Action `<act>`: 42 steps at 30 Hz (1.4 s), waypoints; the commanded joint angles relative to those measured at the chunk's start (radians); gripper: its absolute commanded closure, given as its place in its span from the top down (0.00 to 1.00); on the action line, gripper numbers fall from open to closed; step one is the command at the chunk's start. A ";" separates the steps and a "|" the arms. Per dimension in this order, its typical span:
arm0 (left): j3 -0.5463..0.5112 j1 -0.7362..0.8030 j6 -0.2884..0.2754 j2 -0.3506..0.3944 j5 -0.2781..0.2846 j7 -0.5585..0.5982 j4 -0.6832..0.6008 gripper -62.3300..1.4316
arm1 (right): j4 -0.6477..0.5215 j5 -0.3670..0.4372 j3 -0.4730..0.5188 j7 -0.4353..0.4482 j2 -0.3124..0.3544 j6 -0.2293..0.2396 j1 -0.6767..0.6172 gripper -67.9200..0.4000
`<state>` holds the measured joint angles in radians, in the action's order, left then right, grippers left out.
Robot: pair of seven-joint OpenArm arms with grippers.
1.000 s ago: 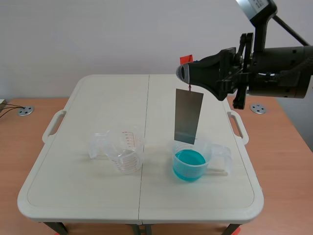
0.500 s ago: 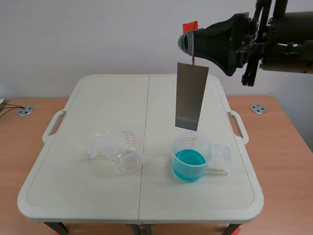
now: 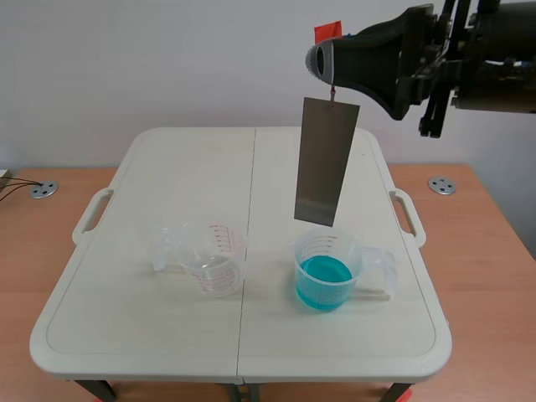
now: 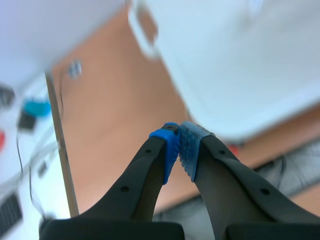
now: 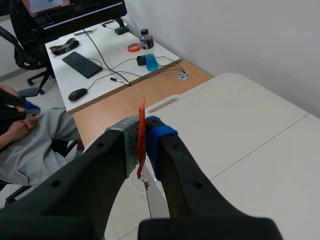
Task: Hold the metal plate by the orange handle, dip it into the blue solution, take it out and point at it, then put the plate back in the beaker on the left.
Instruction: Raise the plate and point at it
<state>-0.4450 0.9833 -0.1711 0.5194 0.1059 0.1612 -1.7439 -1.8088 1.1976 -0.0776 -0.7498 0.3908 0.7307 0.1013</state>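
Am seeing whole plate (image 3: 325, 159) only in scene view: hanging in air, long axis near vertical, lower end pointing down, above beaker of blue solution (image 3: 325, 283), clear of it. Right wrist view showing right gripper (image 5: 144, 139) clamping orange handle (image 5: 142, 122). Left wrist view showing left gripper (image 4: 178, 146) pinched closed, holding nothing.

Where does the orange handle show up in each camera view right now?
Scene view: the orange handle is near the top, right of centre, poking up out of the right gripper.
Left wrist view: not in it.
Right wrist view: the orange handle stands upright, clamped between that gripper's own fingers.
Shared landmark: the white folding table, visible in all three views, blurred in the left wrist view.
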 commanded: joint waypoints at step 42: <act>0.835 -1.062 -0.420 -0.198 -0.205 -0.158 0.380 0.07 | -0.017 0.045 0.008 -0.005 0.005 0.015 0.012 0.02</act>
<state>0.3912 -0.0723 -0.6018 0.3275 -0.1040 -0.0109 -1.3464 -1.8088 1.2171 -0.0776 -0.7681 0.3908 0.7307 0.1013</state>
